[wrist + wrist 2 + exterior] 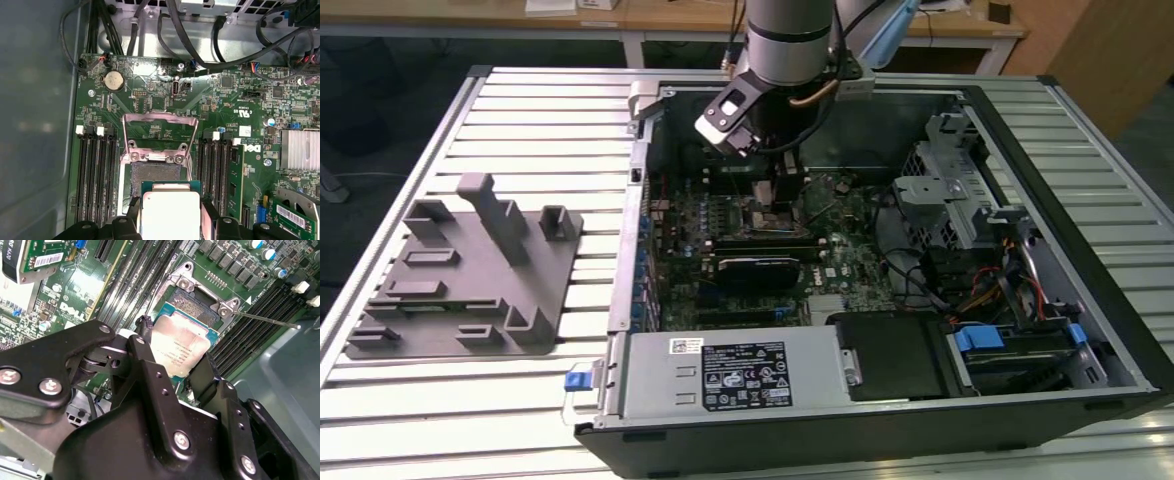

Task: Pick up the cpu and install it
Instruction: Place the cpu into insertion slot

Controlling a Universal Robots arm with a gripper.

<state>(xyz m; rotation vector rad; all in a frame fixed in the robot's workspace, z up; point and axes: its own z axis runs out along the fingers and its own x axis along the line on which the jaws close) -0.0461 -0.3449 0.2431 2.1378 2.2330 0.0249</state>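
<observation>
The cpu [180,346], a flat square chip with a shiny silver top on a green edge, sits between my gripper's black fingers [146,356]. My gripper [170,214] is shut on the cpu [170,210], gripping two opposite sides. Just past the chip lies the open socket [156,176], its dark contact field partly covered by the chip. The metal load plate [160,131] is flipped up behind it. In the exterior view my gripper [781,200] reaches down into the open computer case [1107,330], over the middle of the motherboard [834,255].
Memory slots [95,170] flank the socket on both sides. The thin socket lever [265,320] sticks out sideways. A finned heatsink [301,149], cables [200,45], a power supply [734,372] and a drive cage [961,190] crowd the case. A grey plastic fixture [467,270] lies on the table.
</observation>
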